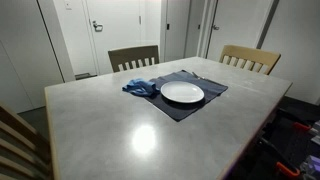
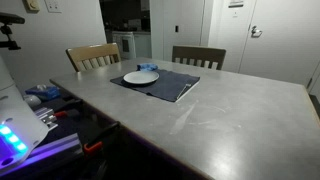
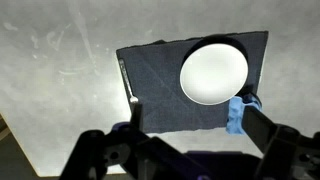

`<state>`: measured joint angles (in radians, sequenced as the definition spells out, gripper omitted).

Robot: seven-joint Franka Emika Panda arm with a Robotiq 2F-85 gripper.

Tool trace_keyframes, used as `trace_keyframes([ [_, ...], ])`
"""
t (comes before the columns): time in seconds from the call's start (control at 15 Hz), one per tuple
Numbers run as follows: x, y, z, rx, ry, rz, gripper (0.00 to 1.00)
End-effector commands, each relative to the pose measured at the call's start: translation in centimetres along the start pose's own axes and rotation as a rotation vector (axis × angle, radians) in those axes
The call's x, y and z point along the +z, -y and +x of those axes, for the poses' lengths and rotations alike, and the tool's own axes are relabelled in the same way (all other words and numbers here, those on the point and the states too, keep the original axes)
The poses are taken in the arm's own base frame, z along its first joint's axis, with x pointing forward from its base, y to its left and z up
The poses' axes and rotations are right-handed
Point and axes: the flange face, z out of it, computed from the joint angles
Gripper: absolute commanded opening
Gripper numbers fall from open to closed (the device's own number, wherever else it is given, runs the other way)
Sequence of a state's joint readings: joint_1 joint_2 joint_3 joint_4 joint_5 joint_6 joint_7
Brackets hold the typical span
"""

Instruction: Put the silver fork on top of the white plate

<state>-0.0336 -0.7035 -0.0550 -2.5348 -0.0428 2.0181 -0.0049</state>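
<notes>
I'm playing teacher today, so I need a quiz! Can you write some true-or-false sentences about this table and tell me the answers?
1. The white plate has nothing on it. True.
2. The silver fork is already lying on the plate. False: in the wrist view it lies along the edge of the dark placemat, apart from the plate.
3. A blue cloth sits right beside the plate. True.
4. The robot's fingers are holding the fork. False: they are spread open above the placemat and hold nothing.
</notes>
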Motion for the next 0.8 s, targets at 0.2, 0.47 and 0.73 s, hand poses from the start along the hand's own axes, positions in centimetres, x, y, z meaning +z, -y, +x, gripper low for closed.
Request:
trace_keyframes([
  [0.2,-0.04,-0.01,0.02,0.000,0.001,0.000,1.00],
  [0.47,-0.04,-0.01,0.02,0.000,0.001,0.000,1.00],
  [0.73,0.16,-0.29,0.62,-0.039,0.001,0.009,1.00],
])
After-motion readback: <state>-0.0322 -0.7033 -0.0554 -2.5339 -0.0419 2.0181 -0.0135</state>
